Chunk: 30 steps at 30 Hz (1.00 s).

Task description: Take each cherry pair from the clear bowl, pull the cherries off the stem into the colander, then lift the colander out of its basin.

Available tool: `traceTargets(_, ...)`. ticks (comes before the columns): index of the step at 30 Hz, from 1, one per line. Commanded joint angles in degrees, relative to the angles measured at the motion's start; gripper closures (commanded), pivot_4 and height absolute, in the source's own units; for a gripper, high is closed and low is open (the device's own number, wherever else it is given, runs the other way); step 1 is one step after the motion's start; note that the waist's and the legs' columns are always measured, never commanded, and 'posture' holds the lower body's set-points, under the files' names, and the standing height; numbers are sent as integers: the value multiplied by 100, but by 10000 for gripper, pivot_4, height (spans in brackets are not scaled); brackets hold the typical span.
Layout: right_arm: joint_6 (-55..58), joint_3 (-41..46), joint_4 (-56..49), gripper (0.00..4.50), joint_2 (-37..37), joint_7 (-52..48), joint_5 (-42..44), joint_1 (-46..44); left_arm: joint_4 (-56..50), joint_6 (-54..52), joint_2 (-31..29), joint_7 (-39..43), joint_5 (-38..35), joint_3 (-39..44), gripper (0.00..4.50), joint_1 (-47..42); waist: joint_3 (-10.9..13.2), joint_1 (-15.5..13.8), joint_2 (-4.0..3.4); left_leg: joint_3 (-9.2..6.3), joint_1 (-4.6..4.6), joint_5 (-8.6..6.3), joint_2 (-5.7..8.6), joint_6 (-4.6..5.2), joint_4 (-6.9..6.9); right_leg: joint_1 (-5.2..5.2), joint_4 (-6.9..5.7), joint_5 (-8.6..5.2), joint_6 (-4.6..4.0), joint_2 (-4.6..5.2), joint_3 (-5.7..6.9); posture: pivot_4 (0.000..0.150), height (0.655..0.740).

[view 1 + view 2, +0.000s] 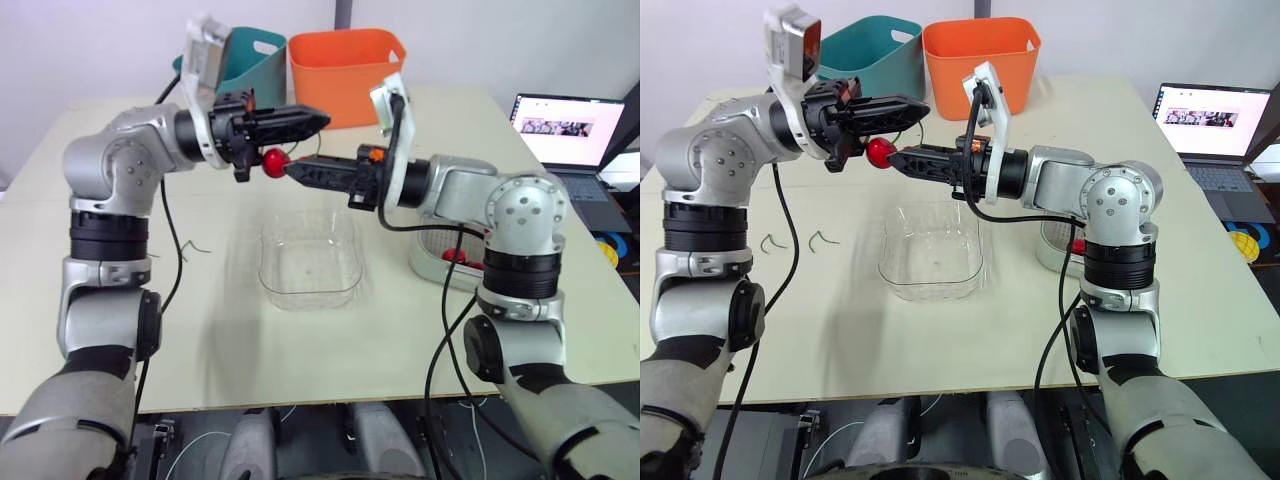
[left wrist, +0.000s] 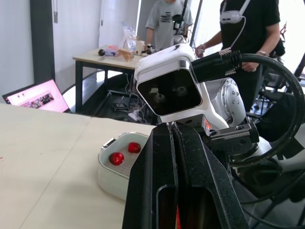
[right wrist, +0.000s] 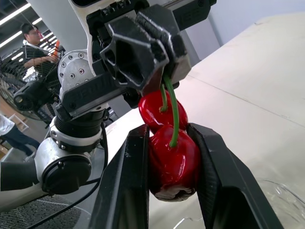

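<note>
A red cherry pair point(image 1: 274, 161) on a green stem hangs in the air above the far side of the empty clear bowl point(image 1: 308, 298). My left gripper point(image 1: 322, 120) is shut on the stem, pinching it between its fingers above the fruit. From the right, my right gripper point(image 3: 167, 129) is shut on the lower cherry point(image 3: 174, 160), while the other cherry point(image 3: 155, 107) sits just beyond its fingertips. The white colander in its basin point(image 2: 112, 179) stands at the right of the table behind my right arm, with two loose cherries point(image 2: 116, 158) inside.
A teal bin point(image 1: 250, 55) and an orange bin point(image 1: 345, 60) stand at the table's far edge. Two bare stems point(image 1: 770, 242) lie left of the bowl. An open laptop point(image 1: 565, 130) sits on a desk to the right. People stand in the background of the left wrist view.
</note>
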<state>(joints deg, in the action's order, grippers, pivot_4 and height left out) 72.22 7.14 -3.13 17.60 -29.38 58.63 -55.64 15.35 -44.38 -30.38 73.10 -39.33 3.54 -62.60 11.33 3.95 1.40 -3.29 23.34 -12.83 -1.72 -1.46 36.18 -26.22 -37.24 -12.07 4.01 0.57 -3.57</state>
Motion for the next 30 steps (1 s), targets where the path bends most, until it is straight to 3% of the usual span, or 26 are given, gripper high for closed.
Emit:
traceTargets(1,-34,-79,-291,35282,106,-185,41,72,29,136,-64,-29,-57,218,45000,-239,0,0,0,0,0,0,0,0,0,0,1,0,0,0,0,1500,7400)
traceTargets(15,86,-477,-795,35282,357,-320,35,621,260,245,-41,-75,-13,328,45000,-352,0,1,0,-1,1,0,0,0,0,-1,2,-2,3,0,0,1500,7400)
traceTargets(22,-268,172,-977,35282,1684,-670,-212,1012,147,630,-133,24,412,-7,45000,96,0,-41,0,1,3,0,2,0,1,3,10,-2,4,3,0,1500,7400)
traceTargets(30,-1328,653,-300,35282,3552,-1377,-1355,1922,108,905,-154,210,621,-256,45000,431,0,-86,0,8,2,0,2,0,0,2,15,-7,11,2,-2,1500,7400)
